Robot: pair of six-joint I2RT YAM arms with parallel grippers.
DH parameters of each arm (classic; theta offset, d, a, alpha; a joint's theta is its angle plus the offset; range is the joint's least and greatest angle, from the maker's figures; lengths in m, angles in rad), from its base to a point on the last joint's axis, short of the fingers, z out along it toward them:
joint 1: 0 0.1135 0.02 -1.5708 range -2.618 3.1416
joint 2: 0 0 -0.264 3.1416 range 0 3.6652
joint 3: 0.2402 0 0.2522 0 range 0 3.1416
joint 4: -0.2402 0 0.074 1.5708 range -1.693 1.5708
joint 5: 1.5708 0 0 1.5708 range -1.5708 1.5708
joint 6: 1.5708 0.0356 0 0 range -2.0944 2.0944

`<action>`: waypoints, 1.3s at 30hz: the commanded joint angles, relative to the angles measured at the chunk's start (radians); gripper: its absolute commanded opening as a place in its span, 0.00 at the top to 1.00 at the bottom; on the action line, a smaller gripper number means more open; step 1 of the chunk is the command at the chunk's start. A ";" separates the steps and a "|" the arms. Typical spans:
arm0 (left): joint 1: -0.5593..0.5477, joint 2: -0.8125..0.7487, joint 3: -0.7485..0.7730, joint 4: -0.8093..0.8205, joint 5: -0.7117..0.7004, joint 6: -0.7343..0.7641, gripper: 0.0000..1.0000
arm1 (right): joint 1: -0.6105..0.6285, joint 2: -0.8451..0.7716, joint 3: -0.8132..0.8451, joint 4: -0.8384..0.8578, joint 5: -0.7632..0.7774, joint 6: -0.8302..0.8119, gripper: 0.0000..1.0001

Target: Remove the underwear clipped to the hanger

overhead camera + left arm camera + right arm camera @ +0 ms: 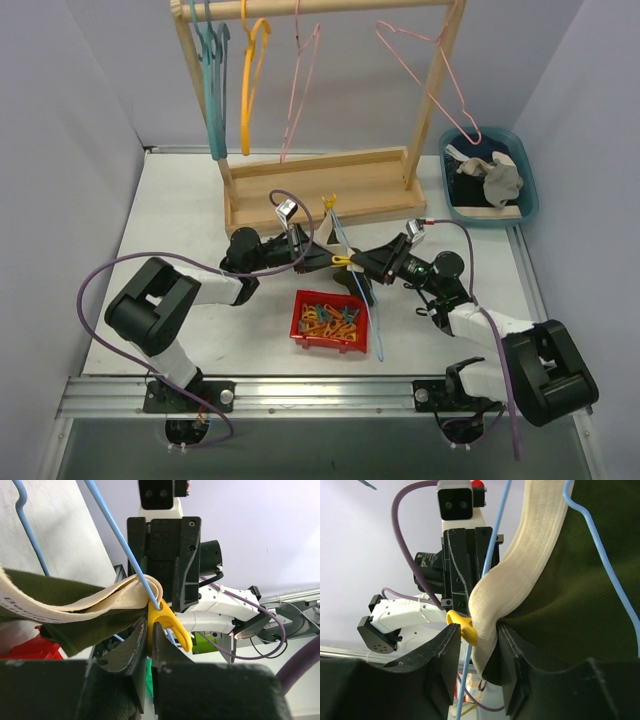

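Note:
A dark olive underwear (pixel 570 600) with a pale waistband (pixel 530 545) hangs on a blue wire hanger (pixel 492 555), pinned by a yellow clip (pixel 465 625). In the top view hanger (pixel 345 240) and underwear (pixel 358 285) sit mid-table between both arms. My left gripper (pixel 150 630) is shut on the yellow clip (pixel 172 625), just below the olive underwear (pixel 60 620). My right gripper (pixel 480 635) comes from the opposite side. Its jaws are still partly open and closing on the folded waistband, with the clip and hanger wire also between them. Both grippers (pixel 318 258) (pixel 365 262) almost touch.
A red bin (pixel 300 335) of coloured clips lies right below the grippers. Behind stands a wooden rack (pixel 320 190) with several coloured hangers. A blue basket (pixel 530 185) at the back right holds other cloth pieces.

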 commanded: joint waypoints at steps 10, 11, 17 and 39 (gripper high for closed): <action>-0.011 -0.019 0.038 -0.010 0.001 0.076 0.61 | 0.004 0.165 -0.031 0.500 -0.066 0.193 1.00; -0.007 -0.025 0.035 -0.027 0.001 0.085 0.51 | 0.004 0.166 -0.033 0.514 -0.061 0.208 1.00; 0.022 -0.124 0.018 -0.181 -0.021 0.139 0.06 | -0.025 0.140 -0.031 0.508 -0.055 0.209 1.00; 0.019 -0.120 0.033 -0.374 0.022 0.053 0.06 | -0.102 0.153 0.013 0.505 -0.142 0.159 1.00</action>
